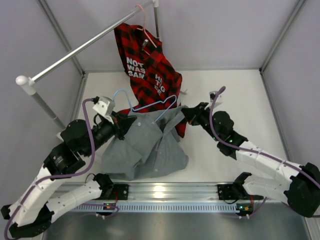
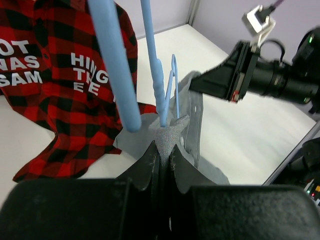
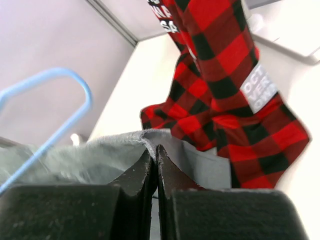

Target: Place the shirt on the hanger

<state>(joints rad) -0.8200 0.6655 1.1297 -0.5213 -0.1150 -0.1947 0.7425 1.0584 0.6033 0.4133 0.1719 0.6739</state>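
The grey shirt (image 1: 150, 145) lies rumpled at the table's near middle, its top edge lifted between both grippers. My left gripper (image 1: 124, 121) is shut on the shirt's left shoulder fabric (image 2: 167, 137). My right gripper (image 1: 185, 114) is shut on the shirt's right edge (image 3: 150, 137). The light-blue hanger (image 1: 145, 106) stands at the shirt's collar, its frame partly inside the fabric, its hook toward the left. In the left wrist view its bars (image 2: 117, 70) rise just beyond my fingers. In the right wrist view its loop (image 3: 55, 107) shows at left.
A red-and-black plaid shirt (image 1: 147, 65) with white lettering hangs on a pink hanger (image 1: 145, 27) from the metal rail (image 1: 85, 46) at the back. Its hem reaches the table right behind the grey shirt. Grey walls enclose the white table (image 1: 235, 100).
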